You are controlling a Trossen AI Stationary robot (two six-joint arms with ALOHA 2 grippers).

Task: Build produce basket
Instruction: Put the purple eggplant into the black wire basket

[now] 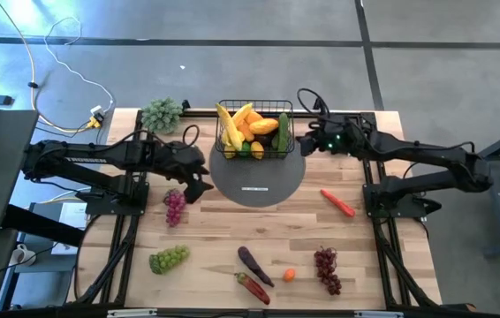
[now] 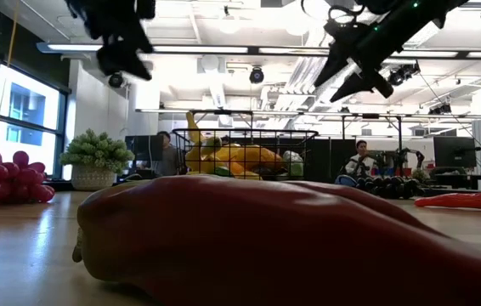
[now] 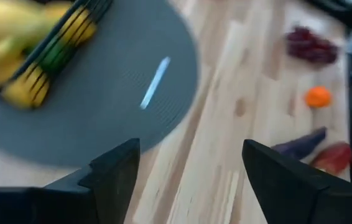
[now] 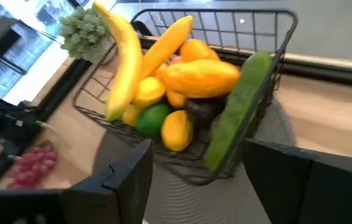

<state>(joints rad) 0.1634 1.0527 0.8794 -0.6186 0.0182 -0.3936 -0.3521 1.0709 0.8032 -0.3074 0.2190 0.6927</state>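
Pincer of left arm (fingers apart) hovers beside basket.

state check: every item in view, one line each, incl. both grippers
basket: upright on the mat, filled with produce
mat: flat on the table
left gripper: open, empty, above the mat's edge
right gripper: open, empty, beside the basket
purple grapes: loose on the table
green grapes: loose on the table

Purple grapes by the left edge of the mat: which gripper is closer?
Left. The left gripper hangs just beside the purple grapes, on their mat side. The right gripper is across the mat, next to the basket.
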